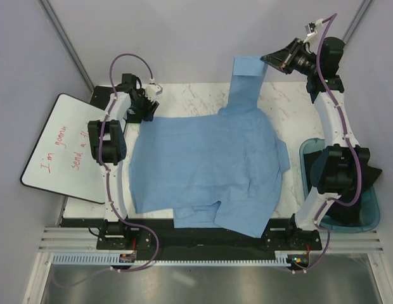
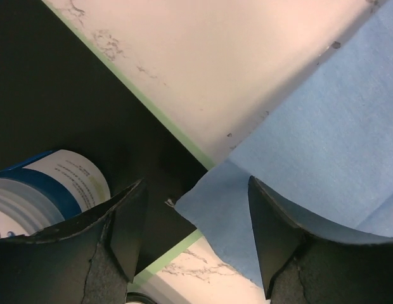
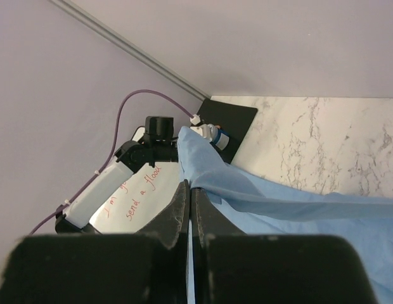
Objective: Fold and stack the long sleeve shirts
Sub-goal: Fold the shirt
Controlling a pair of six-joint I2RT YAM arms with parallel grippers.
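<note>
A light-blue long sleeve shirt [image 1: 203, 164] lies spread flat over the marble table, its lower part hanging over the near edge. My right gripper [image 1: 267, 60] is shut on the end of one sleeve [image 1: 247, 79] and holds it lifted at the far right; in the right wrist view the cloth [image 3: 247, 190] runs from the closed jaws. My left gripper [image 1: 148, 104] is open at the shirt's far-left corner; in the left wrist view a corner of the cloth [image 2: 215, 202] lies between the spread fingers [image 2: 282, 234], not gripped.
A whiteboard with red writing [image 1: 63, 149] lies at the left. A blue bin [image 1: 367, 209] stands at the right beside the right arm. A black mat with a blue-and-white roll [image 2: 44, 190] lies at the far-left corner.
</note>
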